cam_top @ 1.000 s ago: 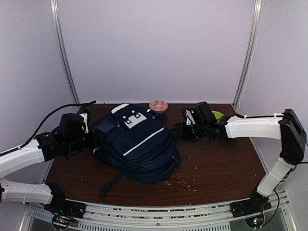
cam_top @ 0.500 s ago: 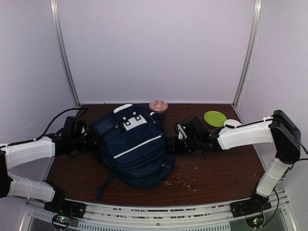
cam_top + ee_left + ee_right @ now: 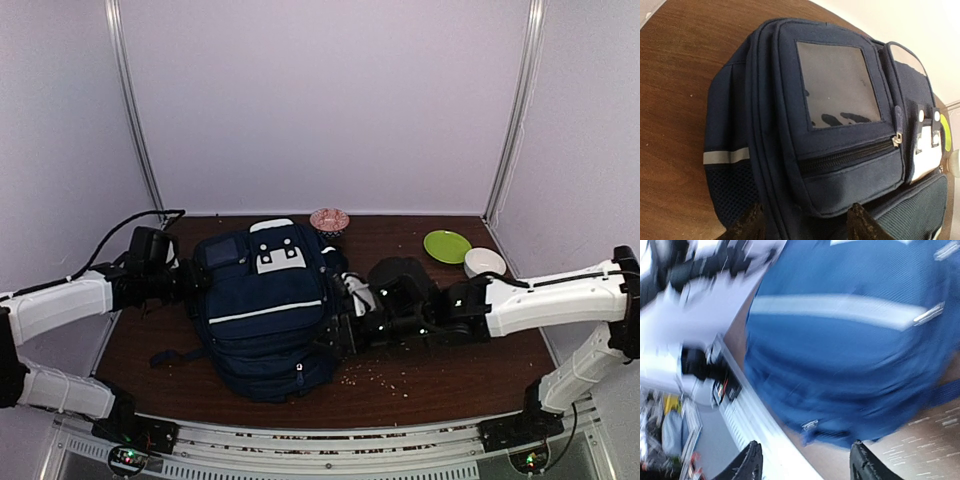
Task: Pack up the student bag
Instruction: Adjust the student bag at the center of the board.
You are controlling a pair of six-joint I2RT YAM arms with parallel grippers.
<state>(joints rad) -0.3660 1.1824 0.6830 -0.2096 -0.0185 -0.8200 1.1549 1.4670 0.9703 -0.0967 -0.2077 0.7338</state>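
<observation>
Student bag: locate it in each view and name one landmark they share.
Top external: student bag lies centre-left on the brown table.
Left wrist: the bag fills most of the frame, zipped pocket nearest.
Right wrist: the bag, blurred, fills the upper right.
Shared landmark: the brown table.

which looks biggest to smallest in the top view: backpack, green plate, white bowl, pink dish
1. student bag, by far the largest
2. green plate
3. white bowl and pink dish look about alike. The dish sits farther back, so I won't rank them.
</observation>
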